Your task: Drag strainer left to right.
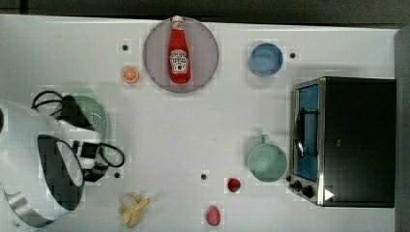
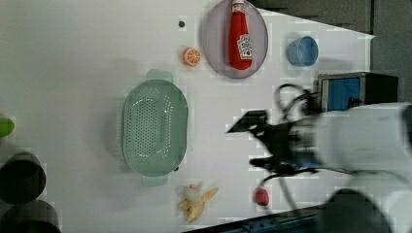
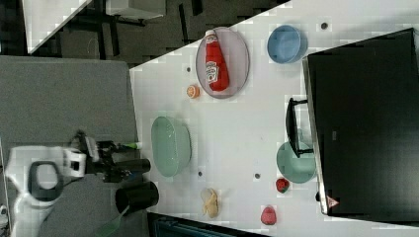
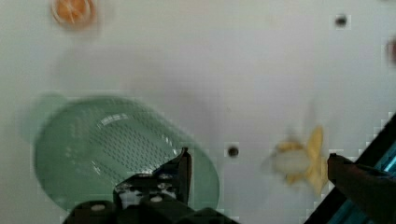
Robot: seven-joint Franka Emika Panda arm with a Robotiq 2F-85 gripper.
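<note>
The white desk [image 1: 159, 145] carries everything. The largest thing on it is the black and silver toaster oven [image 1: 348, 140], which stands at the top view's right, with its glass door facing the middle of the desk. The white robot arm [image 1: 34, 164] comes in from the top view's left and hangs above the desk.

Next in size is the strainer [image 2: 154, 127], a pale mint-green oblong with rows of tiny holes. It lies open side up on the desk at the top view's left, partly covered there by the arm, and in the left view it is left of the middle. The tool [image 4: 257, 163] is spread wide and holds nothing. In the wrist view one finger is above the rim of the strainer and the other finger is beyond the banana, with bare desk between them; I cannot tell if a finger touches the rim.

The grey round plate [image 1: 159, 72] lies at the top view's upper middle, and a red ketchup bottle [image 1: 179, 50] lies flat on it. The teal mug [image 1: 267, 163] stands just beside the oven door, and the blue bowl [image 1: 266, 59] is above it in the top view. A peeled banana [image 1: 133, 209] lies near the strainer. The orange slice [image 1: 130, 74] is just beside the plate. Two red strawberries [image 1: 234, 184] lie near the mug.
</note>
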